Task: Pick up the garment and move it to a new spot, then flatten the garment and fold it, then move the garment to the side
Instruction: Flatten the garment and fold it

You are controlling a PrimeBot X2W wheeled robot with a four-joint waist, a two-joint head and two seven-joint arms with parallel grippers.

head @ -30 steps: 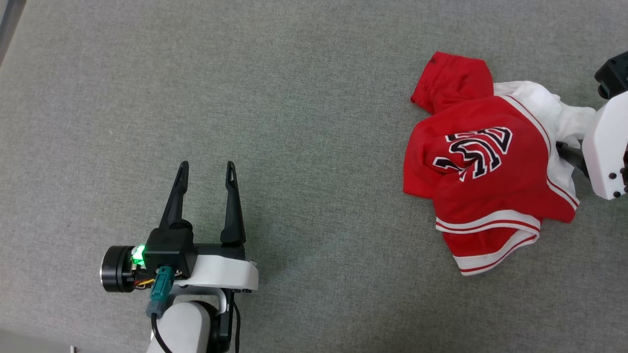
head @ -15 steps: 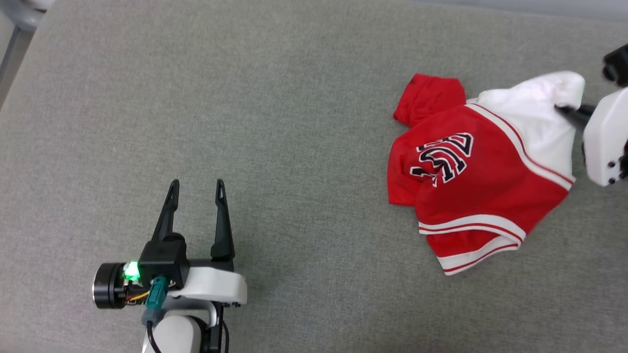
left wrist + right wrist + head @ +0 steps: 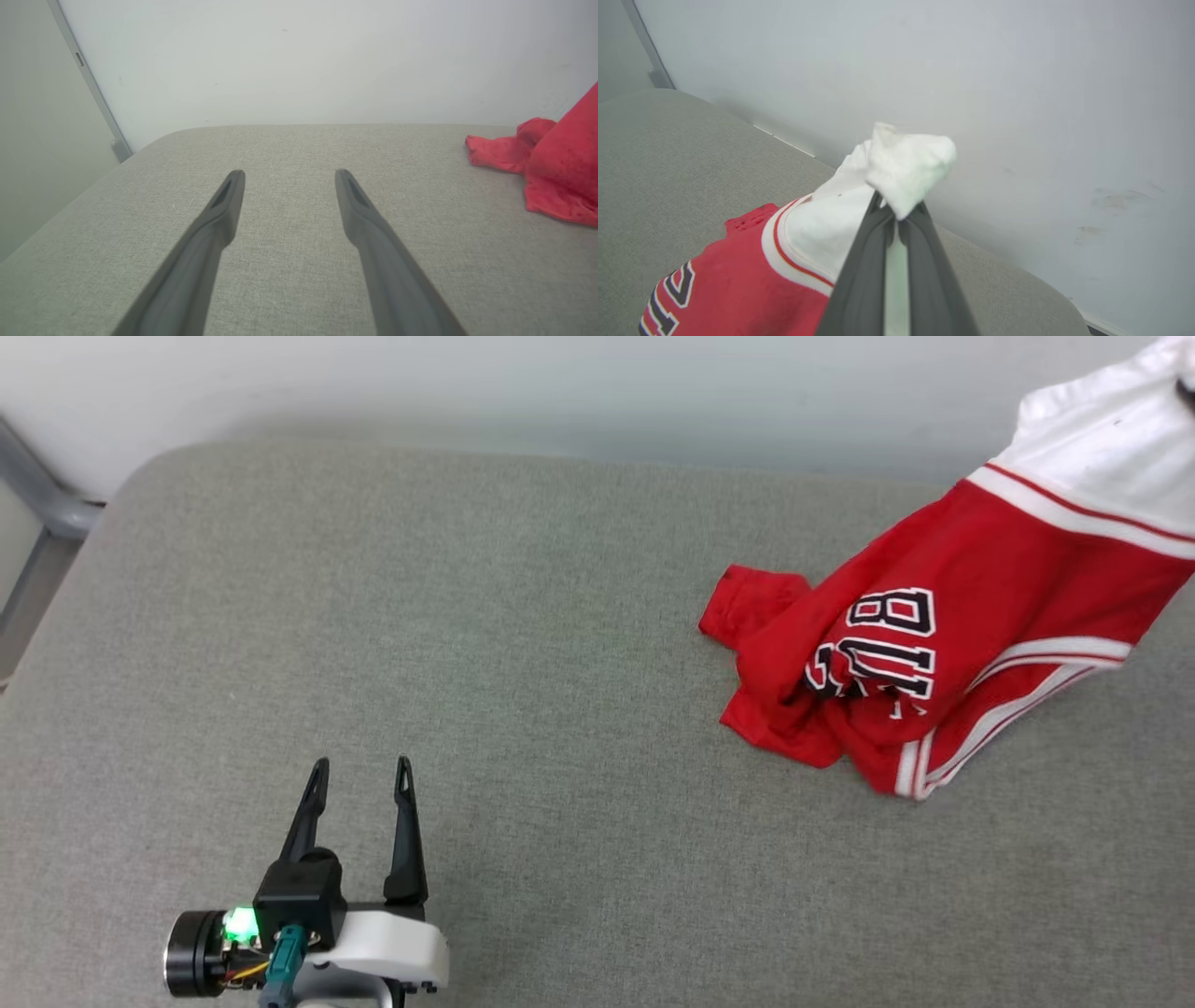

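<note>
The garment (image 3: 971, 616) is a red jersey with a white panel and black white-outlined lettering, hanging from the upper right of the head view while its lower folds still trail on the grey cushion (image 3: 467, 616). In the right wrist view my right gripper (image 3: 896, 212) is shut on a bunched white corner of the garment (image 3: 906, 170), lifted above the cushion. My left gripper (image 3: 362, 772) hovers open and holds nothing at the lower left, far from the cloth. The left wrist view shows its two fingers (image 3: 224, 205) spread, with the garment's red edge (image 3: 551, 163) at the right.
A pale wall (image 3: 560, 383) runs close behind the cushion's far edge. A grey metal frame post (image 3: 37, 495) stands at the far left corner. Wide bare cushion lies between my left gripper and the garment.
My right gripper closed on the garment's white corner and raised it up and to the right, stretching the cloth. The head camera tilted up, bringing the wall into view. The left gripper stays open.
</note>
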